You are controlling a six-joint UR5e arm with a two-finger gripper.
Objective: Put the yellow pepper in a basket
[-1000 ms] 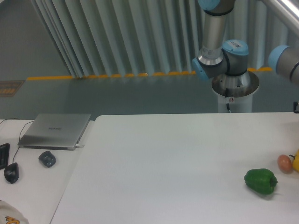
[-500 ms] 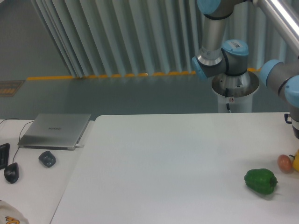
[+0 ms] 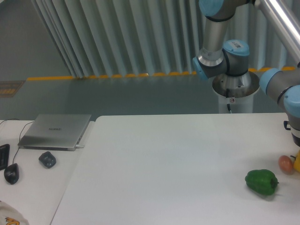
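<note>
Since a second ago the arm (image 3: 286, 91) has swung further in at the right edge, its blue-capped joint now lower and closer to the table; the things on the table have not shifted. The gripper itself is out of the picture, so I cannot tell how its fingers stand.

The table (image 3: 164, 164) is plain white, and a second white desk (image 3: 33, 187) joins it on the left. Behind them are a grey-green floor with a yellow line (image 3: 117, 75) and a ribbed pale curtain (image 3: 117, 33). The arm's base stands on a white pedestal (image 3: 236, 96).

One yellow pepper (image 3: 297, 162) shows only as a sliver at the right edge, on the table, just beside one orange-brown egg (image 3: 286, 163); too little is seen to tell its long axis or which way its stem points. One green pepper (image 3: 261, 182) lies nearby, nearer the camera. On the desk are one closed laptop (image 3: 55, 131), one dark mouse (image 3: 11, 173) and one small dark lump (image 3: 47, 159).
</note>
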